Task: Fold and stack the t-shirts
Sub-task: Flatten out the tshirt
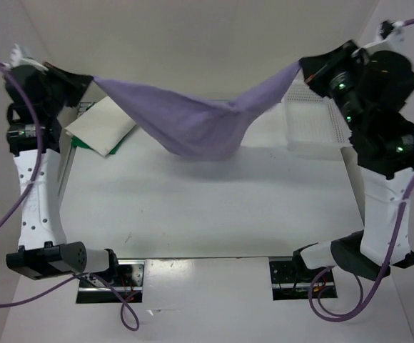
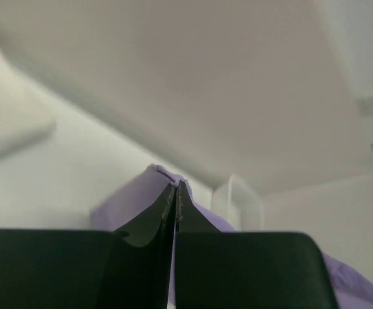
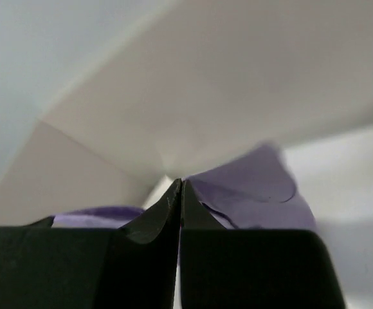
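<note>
The lavender t-shirt (image 1: 193,121) hangs in the air over the back of the table, stretched between both arms and sagging in the middle. My left gripper (image 1: 91,78) is shut on its left corner and my right gripper (image 1: 301,66) is shut on its right corner. In the left wrist view the left gripper (image 2: 175,187) pinches purple cloth (image 2: 135,196) at its tips. In the right wrist view the right gripper (image 3: 181,183) is closed, with purple cloth (image 3: 257,190) beside the tips. A folded white t-shirt (image 1: 101,123) lies on a green t-shirt (image 1: 76,141) at back left.
A white plastic lattice basket (image 1: 314,125) stands at the back right, under the right arm. The white table (image 1: 207,207) spreads out in front of the hanging shirt. Purple cables loop beside both arm bases.
</note>
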Controlling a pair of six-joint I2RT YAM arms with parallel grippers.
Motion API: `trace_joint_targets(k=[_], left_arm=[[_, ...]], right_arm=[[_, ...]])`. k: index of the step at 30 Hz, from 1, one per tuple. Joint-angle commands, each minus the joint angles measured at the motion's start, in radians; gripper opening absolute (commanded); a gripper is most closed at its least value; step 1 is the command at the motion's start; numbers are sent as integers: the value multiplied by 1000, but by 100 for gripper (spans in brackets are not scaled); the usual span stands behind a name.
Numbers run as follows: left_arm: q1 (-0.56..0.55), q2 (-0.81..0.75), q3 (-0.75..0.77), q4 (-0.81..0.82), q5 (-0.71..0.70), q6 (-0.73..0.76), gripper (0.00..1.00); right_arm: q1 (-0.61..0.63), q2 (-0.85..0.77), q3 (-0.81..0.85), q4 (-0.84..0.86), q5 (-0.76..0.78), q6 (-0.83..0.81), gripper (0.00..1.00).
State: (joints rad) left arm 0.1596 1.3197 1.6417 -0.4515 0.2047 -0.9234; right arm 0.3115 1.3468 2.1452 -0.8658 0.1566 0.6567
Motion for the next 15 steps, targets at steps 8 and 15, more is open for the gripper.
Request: trace_joint_targets(k=[8,15], left_arm=[[54,6,406,-39,-73,-23,0],[54,26,190,25,-111,-3,0]], right_arm=[[-18,117,539,-52,93,-167,0],[-49,265,469,85,170,-239,0]])
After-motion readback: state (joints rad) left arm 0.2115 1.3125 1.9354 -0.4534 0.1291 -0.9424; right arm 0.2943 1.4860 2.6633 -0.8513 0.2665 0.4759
